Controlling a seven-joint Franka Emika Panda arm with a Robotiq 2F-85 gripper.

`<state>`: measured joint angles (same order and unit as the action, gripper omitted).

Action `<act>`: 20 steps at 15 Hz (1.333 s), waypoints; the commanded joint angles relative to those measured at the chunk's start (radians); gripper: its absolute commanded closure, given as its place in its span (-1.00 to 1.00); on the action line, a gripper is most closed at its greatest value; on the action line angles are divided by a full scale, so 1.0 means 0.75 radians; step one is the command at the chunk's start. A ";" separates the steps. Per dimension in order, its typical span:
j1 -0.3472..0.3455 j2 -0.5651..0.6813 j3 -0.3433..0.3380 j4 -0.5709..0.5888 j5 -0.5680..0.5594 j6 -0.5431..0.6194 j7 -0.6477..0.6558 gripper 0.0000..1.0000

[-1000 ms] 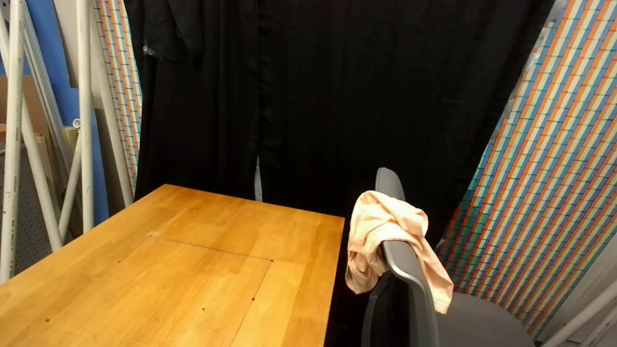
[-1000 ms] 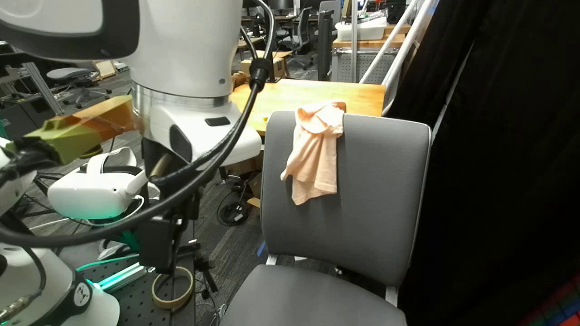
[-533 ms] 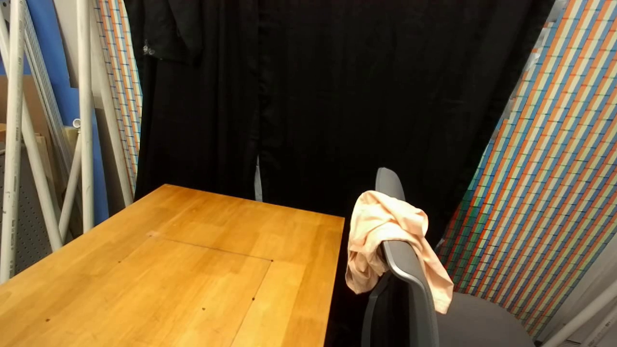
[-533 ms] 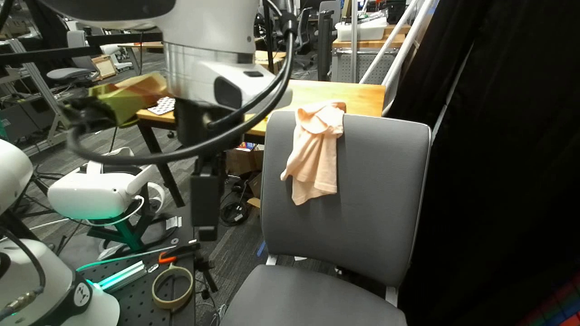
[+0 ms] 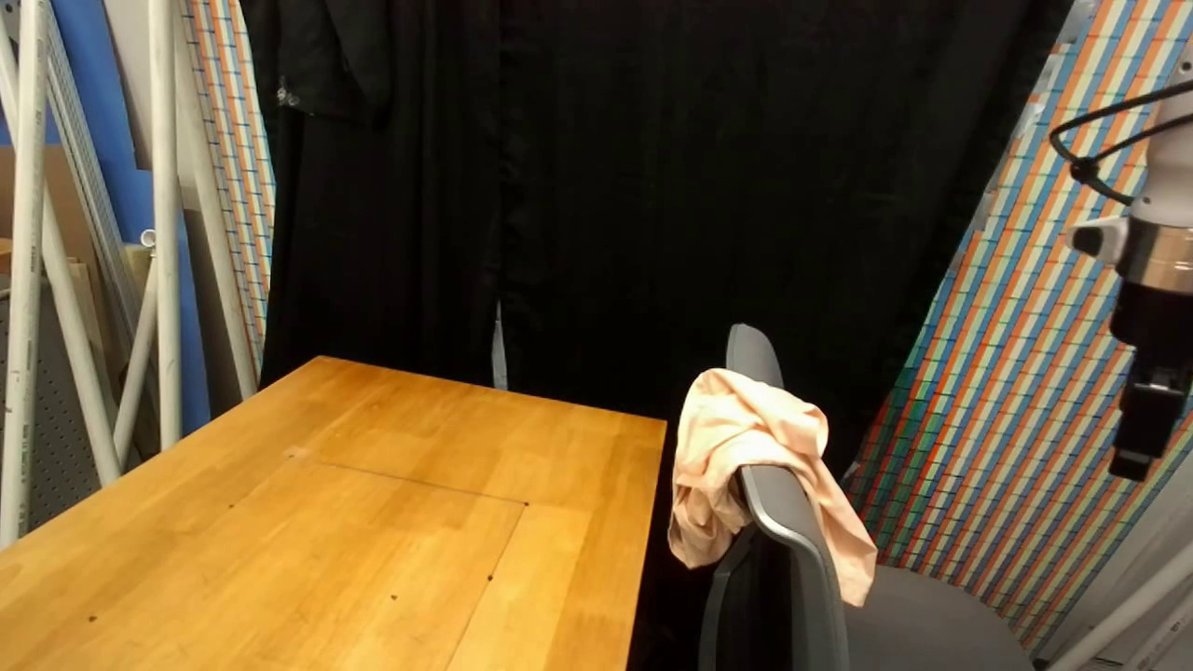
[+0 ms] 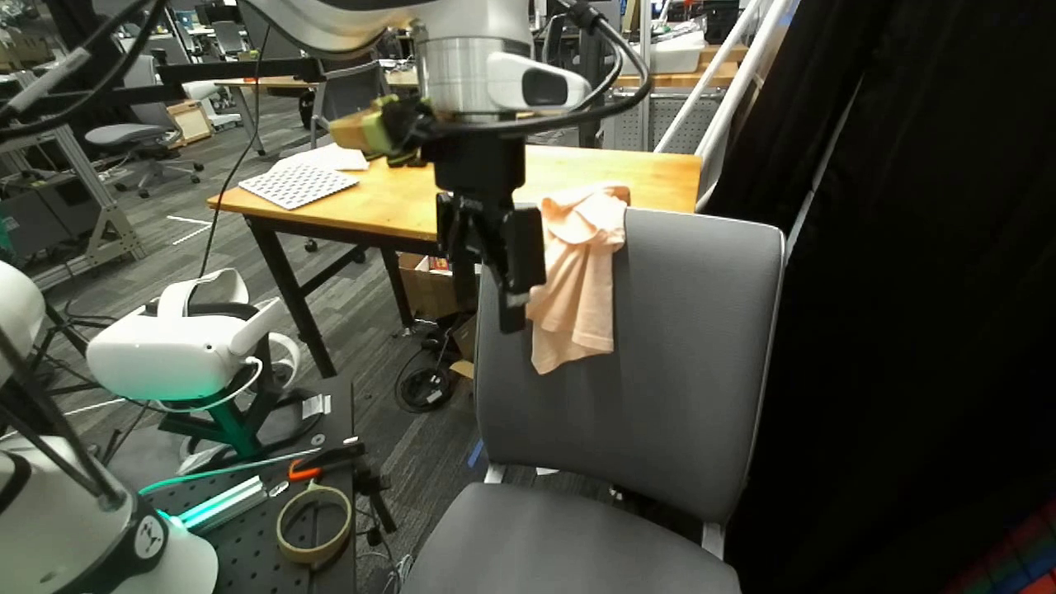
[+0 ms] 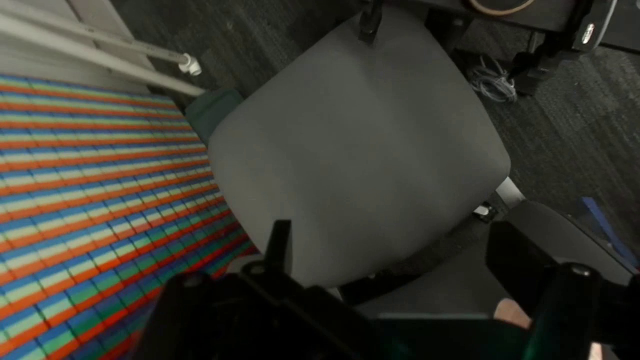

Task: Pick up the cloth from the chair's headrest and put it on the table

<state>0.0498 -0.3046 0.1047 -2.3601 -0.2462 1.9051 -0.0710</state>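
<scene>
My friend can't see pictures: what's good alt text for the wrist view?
A robot's open hand at the bottom; beyond it, a grey chair seat seen from above. Bits of peach cloth at lower right, striped panel at left.

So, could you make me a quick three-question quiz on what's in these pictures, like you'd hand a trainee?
1. Multiple choice: where does the cloth hang?
a) over the table's edge
b) over the chair's backrest
c) over the chair's seat
2. True or false: the jaws are closed on the cloth.
3. Fill in: the curtain seen in both exterior views is ____ in colour.

Key:
1. b
2. False; they stand open, and an exterior view shows them apart from it.
3. black
</scene>
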 commanded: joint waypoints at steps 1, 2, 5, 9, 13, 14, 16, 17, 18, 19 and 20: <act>0.053 0.222 0.045 0.291 -0.094 -0.085 -0.100 -1.00; 0.070 0.265 0.052 0.350 -0.096 -0.087 -0.142 -1.00; 0.114 0.370 0.065 0.491 -0.077 -0.026 -0.321 -1.00; 0.145 0.458 0.079 0.620 -0.037 0.042 -0.560 -1.00; 0.155 0.519 0.100 0.699 0.075 0.085 -0.829 -1.00; 0.155 0.533 0.105 0.713 0.109 0.086 -0.898 -1.00; 0.149 0.575 0.114 0.738 0.171 0.087 -1.044 -1.00; 0.150 0.603 0.118 0.753 0.182 0.078 -1.090 -1.00; 0.152 0.632 0.118 0.766 0.169 0.071 -1.108 -1.00; 0.153 0.662 0.118 0.777 0.150 0.071 -1.124 -1.00; 0.154 0.690 0.118 0.789 0.136 0.066 -1.140 -1.00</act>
<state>0.1662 0.1340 0.1883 -1.8358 -0.1365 1.9667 -0.8638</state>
